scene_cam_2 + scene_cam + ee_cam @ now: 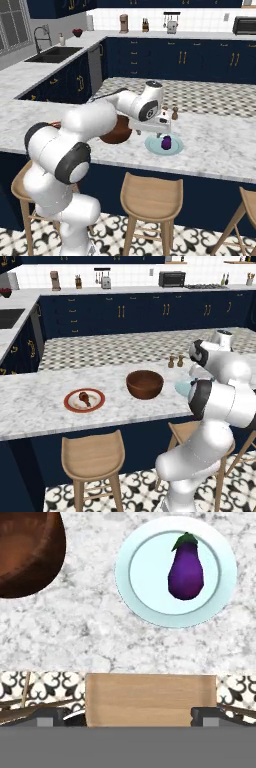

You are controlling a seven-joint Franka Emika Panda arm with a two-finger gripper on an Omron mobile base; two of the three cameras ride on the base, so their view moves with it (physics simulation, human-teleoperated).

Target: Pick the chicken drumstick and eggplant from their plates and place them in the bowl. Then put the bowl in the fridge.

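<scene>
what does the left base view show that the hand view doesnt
Left base view alone: the chicken drumstick on the red-rimmed plate, and two small shakers behind the bowl. Hand view alone: the eggplant lying whole on the pale blue plate, and the open gripper above a wooden stool. Both: the brown bowl on the marble counter.
</scene>
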